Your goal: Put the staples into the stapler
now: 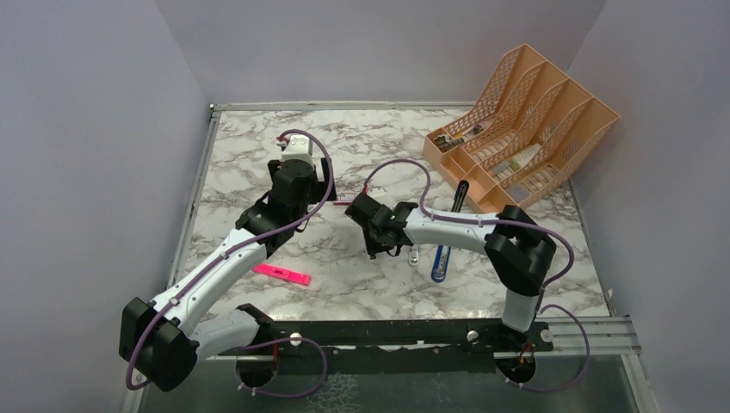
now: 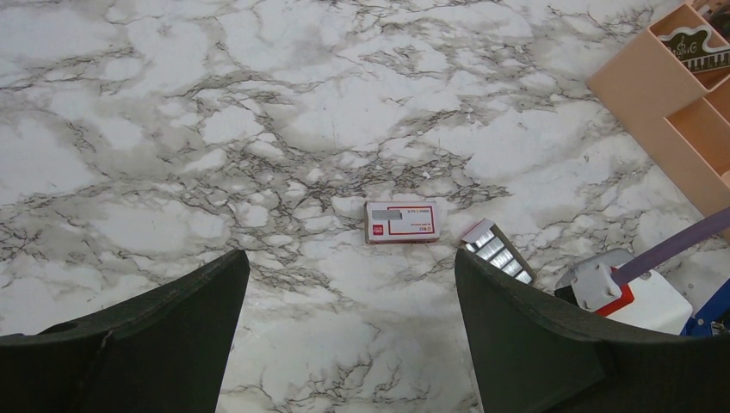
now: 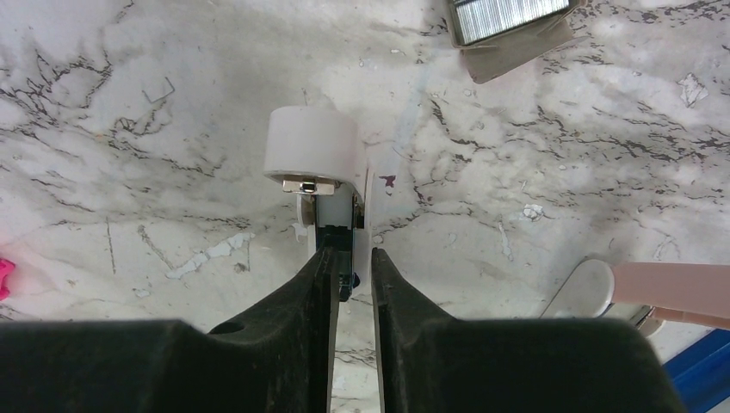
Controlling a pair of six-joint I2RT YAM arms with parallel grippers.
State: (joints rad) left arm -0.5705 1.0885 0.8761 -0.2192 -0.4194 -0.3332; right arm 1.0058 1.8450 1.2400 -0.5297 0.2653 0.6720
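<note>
In the right wrist view my right gripper (image 3: 351, 258) is shut on a thin upright part of the white stapler (image 3: 312, 153), which stands on the marble. The grey-silver staples (image 3: 508, 15) lie in an open cardboard tray just beyond it. In the left wrist view the same staples (image 2: 497, 250) lie right of the small red-and-white box (image 2: 402, 222). My left gripper (image 2: 351, 267) is open and empty, above bare marble short of the box. In the top view the left gripper (image 1: 294, 176) sits left of the right gripper (image 1: 366, 215).
A pink highlighter (image 1: 281, 274) lies near the front left. A blue and black pen (image 1: 460, 194) lies right of the right gripper. An orange desk organizer (image 1: 516, 120) stands at the back right. A pale pink and white piece (image 3: 663, 288) lies right of the stapler.
</note>
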